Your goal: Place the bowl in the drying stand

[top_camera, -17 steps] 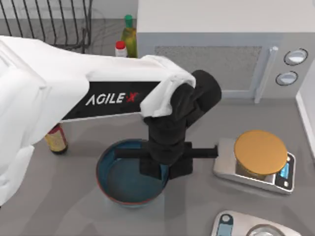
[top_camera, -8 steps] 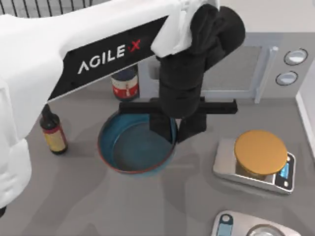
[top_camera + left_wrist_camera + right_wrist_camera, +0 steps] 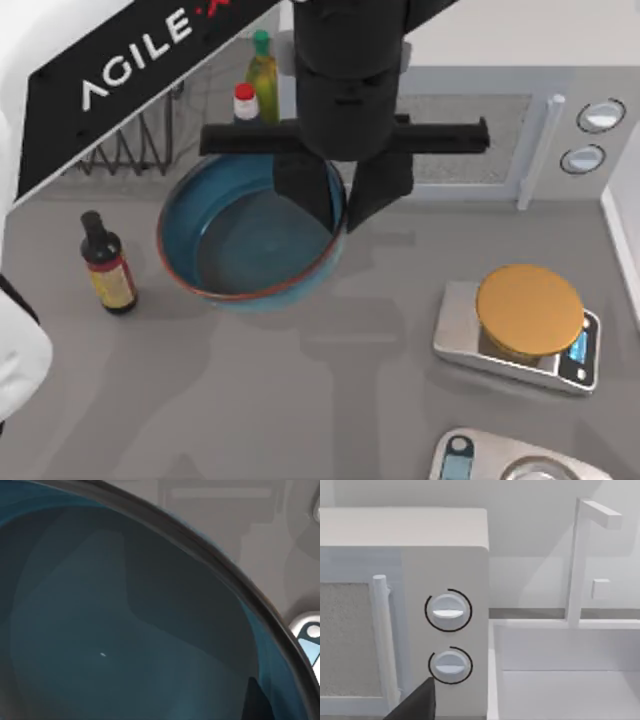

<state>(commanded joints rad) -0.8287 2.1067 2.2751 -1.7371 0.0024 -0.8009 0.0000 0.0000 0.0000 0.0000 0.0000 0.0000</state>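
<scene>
Even, bright light; soft shadows on table.

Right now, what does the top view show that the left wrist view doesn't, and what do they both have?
Top view alone: the left gripper shut on the bowl's rim, holding it above the table, the drying stand behind it, the dark sauce bottle, two bottles at the back, and the microwave's knobs. Left wrist view alone: the bowl's dark inside seen close up. Both share the bowl and the table.
</scene>
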